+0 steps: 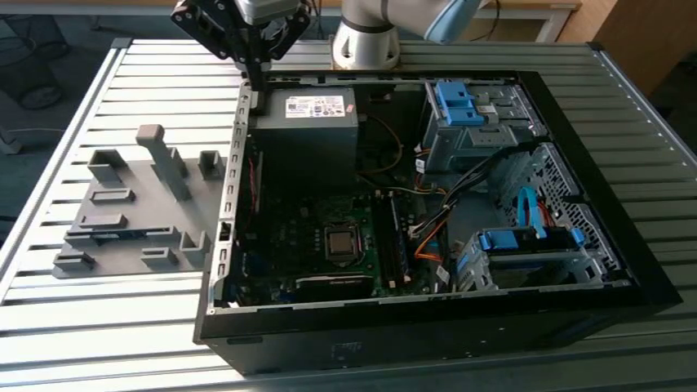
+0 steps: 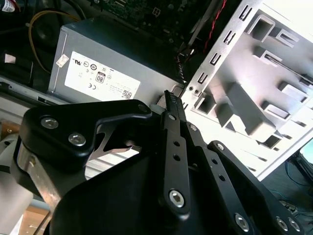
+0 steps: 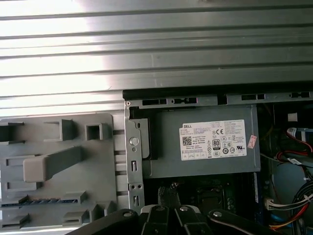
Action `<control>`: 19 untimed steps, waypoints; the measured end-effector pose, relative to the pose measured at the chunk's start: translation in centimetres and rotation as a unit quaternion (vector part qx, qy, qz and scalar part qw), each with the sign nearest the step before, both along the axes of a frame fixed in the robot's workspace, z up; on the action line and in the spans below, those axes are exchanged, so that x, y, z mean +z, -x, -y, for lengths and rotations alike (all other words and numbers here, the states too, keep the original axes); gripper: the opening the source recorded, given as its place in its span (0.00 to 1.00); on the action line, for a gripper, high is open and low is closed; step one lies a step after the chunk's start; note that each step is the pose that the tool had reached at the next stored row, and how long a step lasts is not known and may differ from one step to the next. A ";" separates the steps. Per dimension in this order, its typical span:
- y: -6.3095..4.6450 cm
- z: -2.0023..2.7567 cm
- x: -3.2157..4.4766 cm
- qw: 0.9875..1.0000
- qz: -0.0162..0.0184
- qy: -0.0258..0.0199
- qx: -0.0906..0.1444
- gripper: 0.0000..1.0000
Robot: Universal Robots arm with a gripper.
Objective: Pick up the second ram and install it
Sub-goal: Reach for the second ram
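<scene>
Tool (image 1: 250,82) of black linked fingers above the case corner; thin blue-green memory stick (image 3: 47,200) waiting in its holder

The tool's fingers are together and empty, over the grey power supply (image 1: 310,122) of the open black computer case (image 1: 436,327). The memory stick sits in a slot of the grey plastic holder (image 1: 136,219) on the slatted metal bench (image 1: 98,343), toward the exterior view's left of the tool, long axis along that slot.
</scene>
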State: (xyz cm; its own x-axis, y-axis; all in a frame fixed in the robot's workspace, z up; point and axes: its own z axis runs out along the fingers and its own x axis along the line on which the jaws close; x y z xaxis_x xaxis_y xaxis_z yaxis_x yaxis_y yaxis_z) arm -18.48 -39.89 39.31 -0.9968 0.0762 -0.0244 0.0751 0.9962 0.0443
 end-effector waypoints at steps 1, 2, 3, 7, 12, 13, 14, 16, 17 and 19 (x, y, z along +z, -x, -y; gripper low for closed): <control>0.0 0.00 0.00 1.000 0.000 0.000 0.000 0.11; 0.1 0.00 0.00 1.000 0.000 0.000 0.000 0.11; 0.1 0.00 0.00 1.000 0.000 0.000 0.000 0.11; 0.3 0.01 -0.01 1.000 0.000 0.000 0.000 0.11; 0.6 0.00 -0.01 1.000 0.000 0.000 0.000 0.11; 0.7 0.00 -0.01 1.000 0.000 0.000 0.000 0.11; 0.7 0.00 -0.01 1.000 0.000 0.000 0.000 0.11; 0.9 0.00 -0.01 1.000 0.000 0.000 0.000 0.11; 0.9 0.00 -0.01 1.000 0.000 0.000 0.000 0.11; 1.0 0.00 -0.01 1.000 0.000 0.000 0.000 0.11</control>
